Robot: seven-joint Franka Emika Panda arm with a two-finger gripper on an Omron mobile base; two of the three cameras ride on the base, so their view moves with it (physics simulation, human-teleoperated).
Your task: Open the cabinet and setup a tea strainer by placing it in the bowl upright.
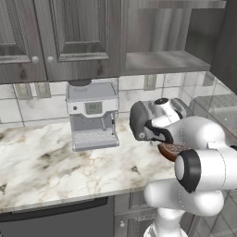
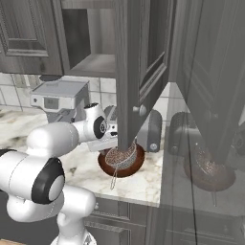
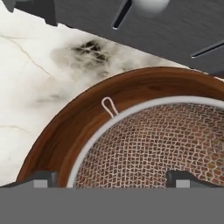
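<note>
I see the cabinet [image 2: 136, 72] door swung open and its shelf bare, so that step looks done. The strainer [image 2: 120, 156] sits mesh-up in the bowl [image 2: 136, 165] on the counter [image 1: 46, 162], in front of the toaster [image 1: 141, 121]. My gripper [image 3: 109, 178] hovers just above, jaws spread wide and holding nothing. I judge the strainer still needs setting upright.

- No readable text, brand or number anywhere.
- Small grey display panel on the coffee machine [image 1: 92, 113], blank or too blurry to read.
- Nothing printed on the toaster [image 1: 140, 121], cabinet [image 2: 139, 72] or bowl [image 3: 65, 131].
</note>
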